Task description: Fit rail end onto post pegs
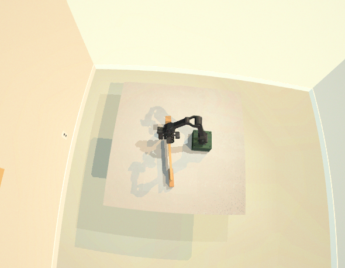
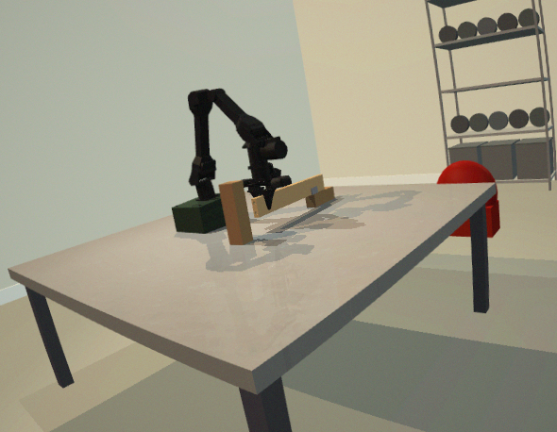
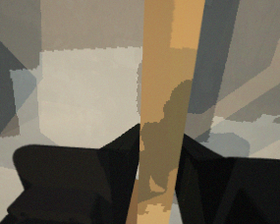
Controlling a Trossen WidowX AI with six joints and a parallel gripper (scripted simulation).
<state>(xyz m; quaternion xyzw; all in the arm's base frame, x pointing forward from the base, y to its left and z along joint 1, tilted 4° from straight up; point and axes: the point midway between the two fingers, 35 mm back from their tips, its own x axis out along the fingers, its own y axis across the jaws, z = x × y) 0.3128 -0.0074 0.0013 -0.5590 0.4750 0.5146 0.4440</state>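
Observation:
The long wooden rail [image 1: 170, 159] [image 2: 293, 191] [image 3: 164, 64] has its near end raised off the table, with its shadow apart beside it. Its far end is at the grey bracket [image 2: 314, 190] on the low footboard block [image 1: 171, 184] [image 2: 320, 197]; how it seats is too small to tell. My gripper [image 2: 269, 201] [image 3: 153, 129] is shut on the rail close to its near end, one finger on each side. The upright wooden post [image 1: 168, 118] [image 2: 236, 212] stands just beyond that end, with a small gap seen between them. The pegs are hidden; whether the rail is exactly level cannot be told.
The arm's green base block [image 1: 202, 141] [image 2: 198, 216] stands on the table [image 1: 216, 181] [image 2: 179, 283], to one side of the rail. The arm arches over from it to the rail. A red object [image 2: 466, 174] and a shelf rack [image 2: 493, 85] are beyond the table.

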